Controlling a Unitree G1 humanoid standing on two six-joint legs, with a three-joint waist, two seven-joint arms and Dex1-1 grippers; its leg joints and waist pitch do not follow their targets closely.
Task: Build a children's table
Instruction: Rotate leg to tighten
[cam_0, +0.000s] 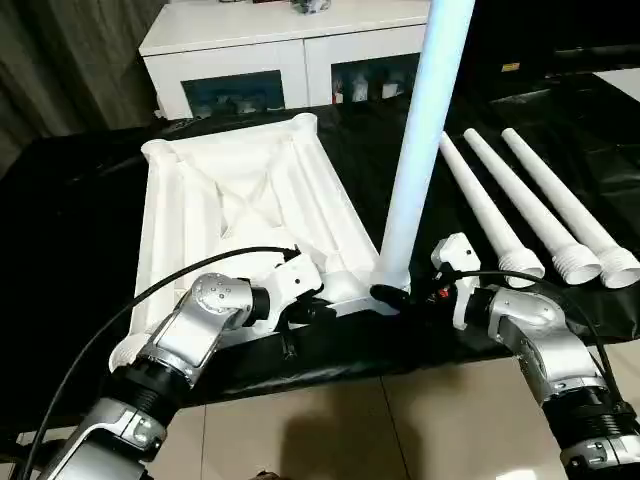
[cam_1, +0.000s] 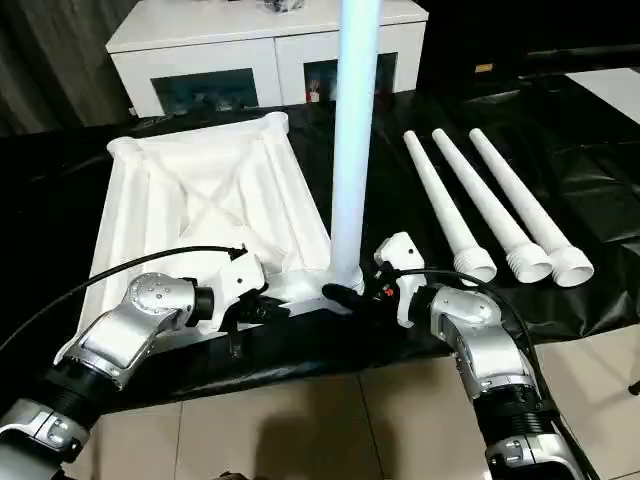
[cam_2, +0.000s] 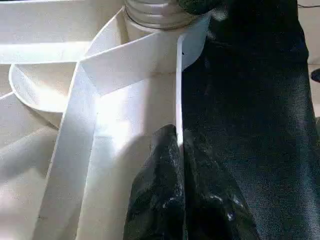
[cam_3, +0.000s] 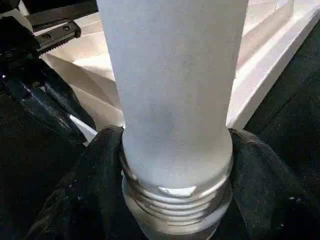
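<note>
Your right gripper (cam_3: 175, 200) had its two black fingers (cam_3: 87, 185) set on either side of the upright leg (cam_0: 415, 150), pressed against its base just above the screw thread, so it was gripping that leg. The thread still showed bare below the fingers in the right wrist view. The leg stood nearly vertical at the near right corner of the table top (cam_0: 240, 210), its foot in the corner socket.

Your left gripper (cam_2: 179, 165) was closed on the thin edge wall of the table top, one finger (cam_2: 155, 190) inside the rim and the other outside over the black cloth (cam_0: 80, 200). It pinched the near edge just beside that same corner, a little to the left of the upright leg. In the left wrist view you could see the leg's threaded end at the socket beyond the fingertips.

The table top lay upside down on the black cloth, ribbed underside up, its long side running away from you toward the white cabinet (cam_0: 270, 50) with glass doors at the back.

Three loose legs (cam_0: 545, 210) lay side by side on the cloth to the right of the upright one, well apart from the top, their threaded ends toward you and their narrow ends pointing away.

Tiled floor (cam_0: 380, 430) showed below the cloth's near edge, between your two silver forearms.
</note>
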